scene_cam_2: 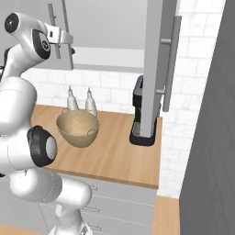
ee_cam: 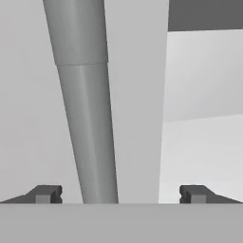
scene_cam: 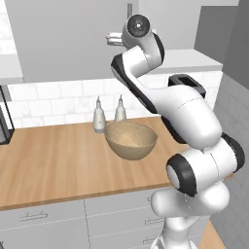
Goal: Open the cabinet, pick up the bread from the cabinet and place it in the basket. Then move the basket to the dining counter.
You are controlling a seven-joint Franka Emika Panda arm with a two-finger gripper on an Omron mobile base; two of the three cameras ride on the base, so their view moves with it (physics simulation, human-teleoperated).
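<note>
The cabinet point(scene_cam: 68, 39) hangs above the counter. Its left door is closed or nearly so, and its right door point(scene_cam_2: 153, 69) stands swung open, edge-on. My gripper point(ee_cam: 121, 193) is open at the left door's vertical bar handle point(ee_cam: 88, 128), which runs up between the fingertips point(ee_cam: 45, 193), nearer the left one, without being gripped. From the base the gripper point(scene_cam: 112, 38) point(scene_cam_2: 70, 47) is high up at the door's inner edge. The tan basket point(scene_cam: 130, 140) point(scene_cam_2: 77, 128) sits on the wood counter below, with nothing showing in it. The bread and the dining counter are out of view.
Two white bottles point(scene_cam: 99, 116) point(scene_cam: 119, 111) stand by the wall behind the basket. A black coffee machine point(scene_cam_2: 141, 114) sits under the open door. Grey drawers point(scene_cam: 44, 216) front the wood counter point(scene_cam: 48, 160). A dark grey wall point(scene_cam_2: 211, 137) closes the right side.
</note>
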